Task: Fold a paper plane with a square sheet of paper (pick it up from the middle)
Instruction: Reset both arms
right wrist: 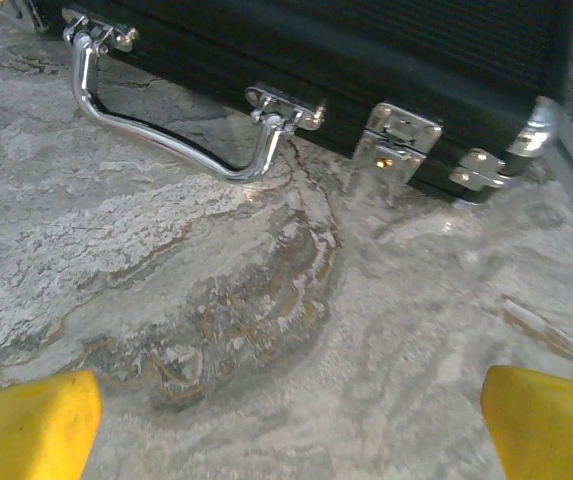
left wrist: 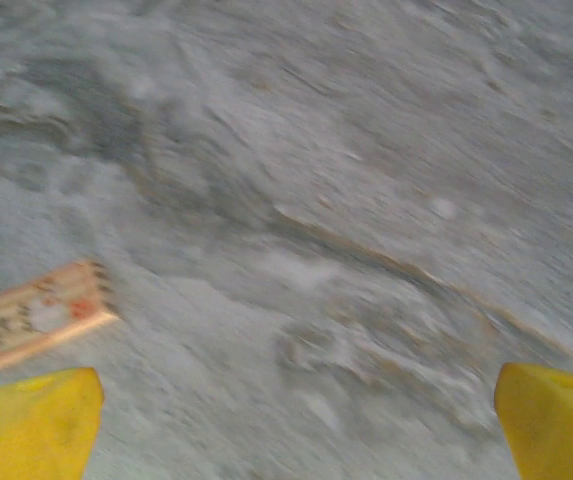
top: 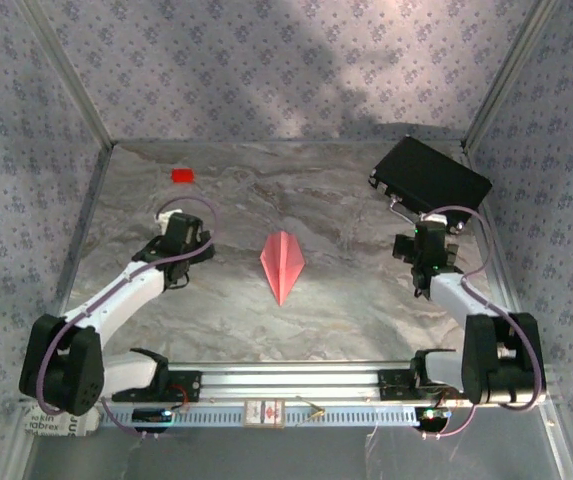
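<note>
Marbled table (top: 351, 300): paper plane (top: 283, 263) lies flat, centred, untouched.

Small red block (top: 183, 175), black case (top: 429, 175) with chrome handle (right wrist: 166, 140), marbled tabletop (top: 346, 300)

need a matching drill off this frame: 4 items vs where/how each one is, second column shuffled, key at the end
Items:
1. paper plane
2. red block
3. black case
4. left claw

Descriptions:
A. far left part of the table
B. open, holding nothing
C. lying flat mid-table
D. far right corner

Pairs: 1-C, 2-A, 3-D, 4-B
</note>
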`<state>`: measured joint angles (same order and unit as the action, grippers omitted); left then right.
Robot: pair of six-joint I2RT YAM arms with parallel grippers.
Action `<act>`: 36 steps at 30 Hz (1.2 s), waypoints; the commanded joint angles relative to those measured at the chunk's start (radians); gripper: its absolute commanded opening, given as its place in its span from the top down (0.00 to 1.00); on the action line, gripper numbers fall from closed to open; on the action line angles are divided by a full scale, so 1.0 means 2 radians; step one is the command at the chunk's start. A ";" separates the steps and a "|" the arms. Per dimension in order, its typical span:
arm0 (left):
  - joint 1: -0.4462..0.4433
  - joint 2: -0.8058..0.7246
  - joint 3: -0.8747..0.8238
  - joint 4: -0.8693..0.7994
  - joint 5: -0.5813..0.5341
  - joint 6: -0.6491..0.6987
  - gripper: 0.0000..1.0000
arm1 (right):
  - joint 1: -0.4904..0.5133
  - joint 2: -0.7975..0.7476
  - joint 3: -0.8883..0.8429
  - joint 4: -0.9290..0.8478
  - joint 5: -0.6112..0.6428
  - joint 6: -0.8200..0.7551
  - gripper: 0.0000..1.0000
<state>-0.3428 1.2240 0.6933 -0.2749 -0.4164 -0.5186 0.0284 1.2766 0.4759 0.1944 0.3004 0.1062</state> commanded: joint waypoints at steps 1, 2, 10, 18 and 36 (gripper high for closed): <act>0.020 -0.007 -0.019 0.069 -0.038 0.051 0.00 | -0.004 0.029 -0.017 0.144 -0.032 -0.055 0.01; 0.029 -0.006 -0.026 0.084 -0.036 0.049 0.00 | -0.007 0.036 -0.013 0.147 -0.044 -0.066 0.01; 0.072 -0.004 -0.004 0.129 -0.024 0.123 0.00 | -0.029 0.123 -0.054 0.322 -0.154 -0.076 0.08; 0.084 0.068 -0.039 0.252 -0.036 0.228 0.00 | -0.023 0.120 -0.042 0.295 -0.107 -0.068 0.01; 0.176 0.163 -0.153 0.586 0.132 0.230 0.00 | -0.027 0.120 -0.041 0.292 -0.118 -0.065 0.01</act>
<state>0.0093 1.5326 0.3859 0.7490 -0.1841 -0.0250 -0.0238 1.5150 0.3824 0.7601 0.0597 -0.0235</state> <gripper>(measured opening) 0.996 0.990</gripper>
